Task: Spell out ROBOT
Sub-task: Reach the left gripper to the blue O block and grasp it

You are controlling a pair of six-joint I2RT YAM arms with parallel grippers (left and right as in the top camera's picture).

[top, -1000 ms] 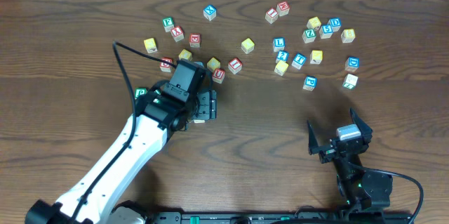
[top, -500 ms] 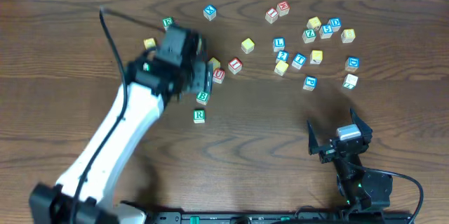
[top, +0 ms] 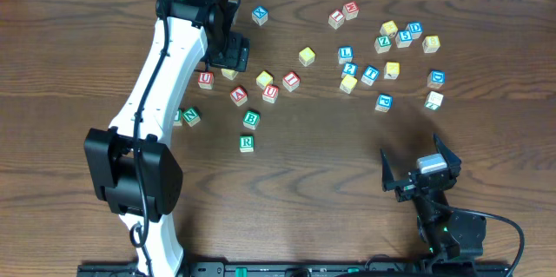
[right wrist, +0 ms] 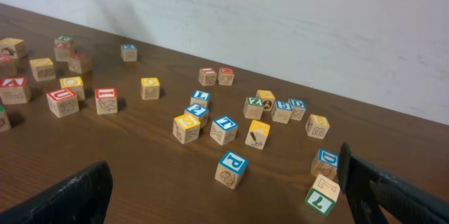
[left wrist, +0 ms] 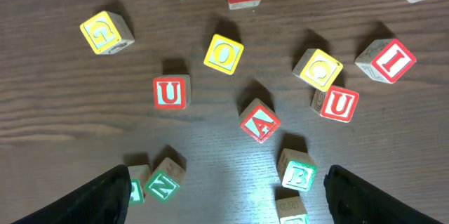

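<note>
The left claw [top: 233, 53] is hanging spread and empty over the far-left cluster. In its wrist view both fingers [left wrist: 105, 196] are showing at the lower corners with nothing between them. The yellow O cube [left wrist: 224, 54] is lying almost on the middle line between those fingers, but ahead of them, toward the far edge of the counter [top: 347, 190]. So I am judging that the claw is needing to go forward and down rather than sideways. A cube is having no long axis. What is mattering is that its sides are sitting a little turned against the line of the fingers, so a small wrist turn is looking useful. Around it the room is fair: the red U [left wrist: 171, 92], the red A [left wrist: 260, 121] and the yellow C [left wrist: 318, 69] are all standing apart from it, with bare wood between.

The green R [top: 247, 143] and green B [top: 251, 119] are lying nearer to the robot, close together but not touching, and not forming a row. A blue cube [top: 371, 73] that seems to read T is sitting in the right cluster, closer to the right claw [top: 411, 148], which is resting spread and empty near the front edge. The wood is looking flat and smooth, with much free space to the right of R for the word.
</note>
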